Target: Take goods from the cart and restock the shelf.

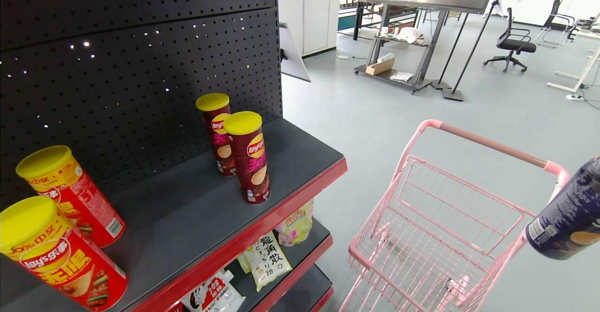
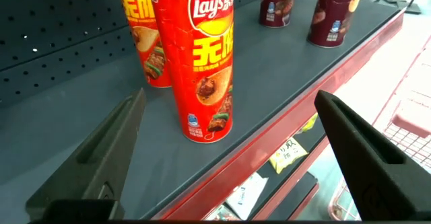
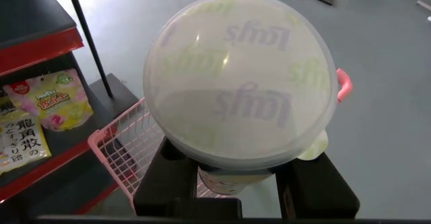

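Obs. Your right hand (image 3: 242, 173) is pinching the dark blue can (image 1: 569, 211) across its body, just below the clear lid (image 3: 239, 83). The can hangs tilted at the far right of the scene, base pointing down and left, beside the right end of the cart (image 1: 487, 142) handle and well apart from the shelf (image 1: 187, 209).

Your left hand (image 2: 230, 99) is spread wide and holds nothing. It hovers at the near left edge of the shelf, just in front of the nearer of the red cans (image 1: 56, 256).

Shelf stock: two red cans upright at left, two maroon cans (image 1: 248, 157) upright farther right, with bare deck between the groups.

Handling (judgement, not measured): treat the can as a light cardboard tube. It is stiff along its length but easy to dent if you squeeze hard, and the glossy wrap is likely slippery. The contents are brittle, so set it down and do not drop it. Your hold is high on the tube, so expect the base to swing. Keep the pinch on the body and never on the lid, which could pop off. Bring the can upright before its base meets the deck, and release only once it stands flat.
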